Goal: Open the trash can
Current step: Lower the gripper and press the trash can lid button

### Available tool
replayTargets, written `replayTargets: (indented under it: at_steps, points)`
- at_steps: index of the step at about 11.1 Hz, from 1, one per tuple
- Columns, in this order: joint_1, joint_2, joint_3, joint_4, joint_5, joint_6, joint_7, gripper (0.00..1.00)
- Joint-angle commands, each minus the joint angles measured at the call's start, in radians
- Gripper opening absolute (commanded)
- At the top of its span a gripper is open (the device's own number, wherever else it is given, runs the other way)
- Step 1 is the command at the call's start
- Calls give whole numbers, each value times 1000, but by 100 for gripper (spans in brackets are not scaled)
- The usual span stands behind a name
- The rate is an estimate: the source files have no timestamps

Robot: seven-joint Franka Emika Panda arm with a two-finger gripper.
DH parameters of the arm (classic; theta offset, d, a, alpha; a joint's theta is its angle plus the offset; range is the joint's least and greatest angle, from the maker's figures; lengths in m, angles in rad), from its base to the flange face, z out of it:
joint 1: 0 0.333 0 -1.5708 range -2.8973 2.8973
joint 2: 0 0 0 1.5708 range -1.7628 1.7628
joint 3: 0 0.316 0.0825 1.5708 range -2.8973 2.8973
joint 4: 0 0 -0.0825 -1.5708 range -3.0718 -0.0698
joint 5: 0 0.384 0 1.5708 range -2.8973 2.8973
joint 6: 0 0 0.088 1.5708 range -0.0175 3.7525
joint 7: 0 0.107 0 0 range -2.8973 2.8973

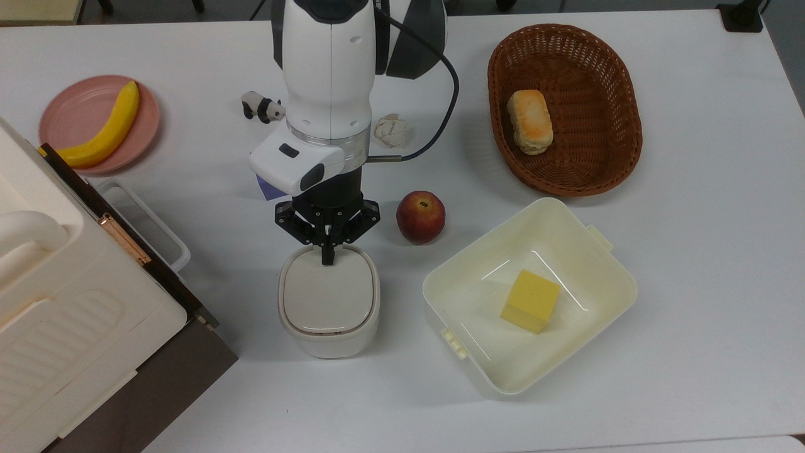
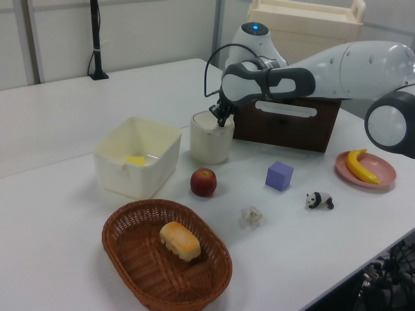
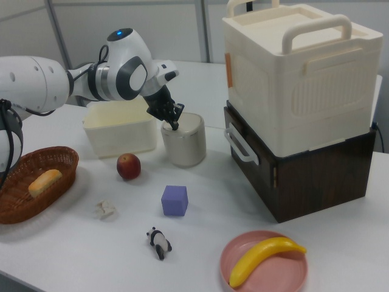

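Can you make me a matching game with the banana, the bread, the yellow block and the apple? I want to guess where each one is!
Things:
1. banana
2. bread
3. yellow block
4. apple

Places:
A. in the brown wicker basket
B. straight on the white table
C. on the pink plate
D. inside the cream tub

Pairs: 1-C, 2-A, 3-D, 4-B

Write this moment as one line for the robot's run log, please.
task: open trash can | end effector: shut, tip at lid's near edge | trash can: lid closed | apple: beside it, apart
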Motion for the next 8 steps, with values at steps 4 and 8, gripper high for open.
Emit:
replayTargets:
  at_steps: [4,8]
  points:
    - [26,56,-13,14,-58,42,10,0]
    - [-16,-98,-11,-16,83,26,18,1]
